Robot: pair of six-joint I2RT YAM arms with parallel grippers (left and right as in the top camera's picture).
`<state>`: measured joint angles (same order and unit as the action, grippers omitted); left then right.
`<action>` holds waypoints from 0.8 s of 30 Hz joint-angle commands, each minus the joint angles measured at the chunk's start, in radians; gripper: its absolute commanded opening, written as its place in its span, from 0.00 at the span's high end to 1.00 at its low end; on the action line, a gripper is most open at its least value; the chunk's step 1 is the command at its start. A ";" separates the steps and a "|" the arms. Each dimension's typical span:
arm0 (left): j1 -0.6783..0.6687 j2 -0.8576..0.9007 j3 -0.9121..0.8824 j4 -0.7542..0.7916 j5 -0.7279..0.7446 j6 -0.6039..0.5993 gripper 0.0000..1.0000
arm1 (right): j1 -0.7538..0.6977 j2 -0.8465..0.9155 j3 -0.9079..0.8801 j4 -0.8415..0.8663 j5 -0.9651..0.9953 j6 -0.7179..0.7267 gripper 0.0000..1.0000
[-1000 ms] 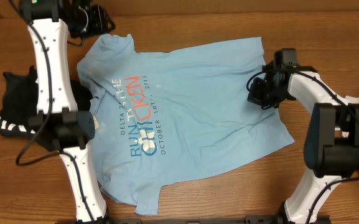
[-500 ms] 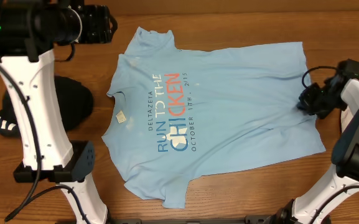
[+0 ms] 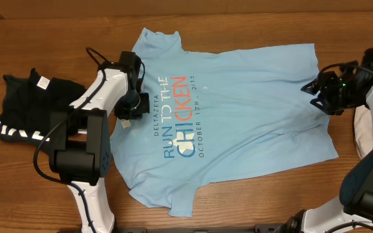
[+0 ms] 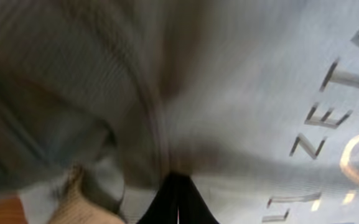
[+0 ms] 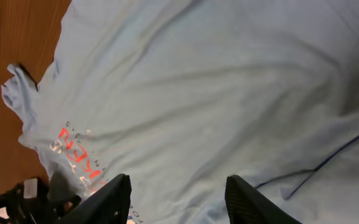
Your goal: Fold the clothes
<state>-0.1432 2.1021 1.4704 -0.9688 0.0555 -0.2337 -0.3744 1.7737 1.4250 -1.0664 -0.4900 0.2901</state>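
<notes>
Where our left hand meets the T-shirt collar, it is pressed together, pinching the cloth. Our right hand hangs spread over the hem. The T-shirt lies flat on the table between both hands.

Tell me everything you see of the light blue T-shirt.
The light blue T-shirt lies spread flat, print up, on the table, its collar at the left gripper, its hem by the open right gripper. Soft, wrinkled knit; navy, white and orange lettering reads RUN TO THE CHICKEN. Both short sleeves lie out flat.
</notes>
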 commanded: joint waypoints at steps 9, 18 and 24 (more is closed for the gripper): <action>0.359 0.159 0.129 0.134 0.060 -0.024 0.96 | 0.083 -0.002 -0.011 -0.068 0.083 -0.063 0.36; 0.227 0.158 0.414 -0.028 0.129 0.136 0.79 | 0.269 0.037 -0.011 0.156 0.103 -0.052 0.89; 0.039 0.159 0.467 -0.080 0.083 0.121 0.83 | 0.358 0.271 -0.011 0.397 0.132 -0.016 0.92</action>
<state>-0.0601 2.2520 1.9125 -1.0306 0.1577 -0.1196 -0.0277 1.9450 1.4124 -0.7383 -0.3702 0.2634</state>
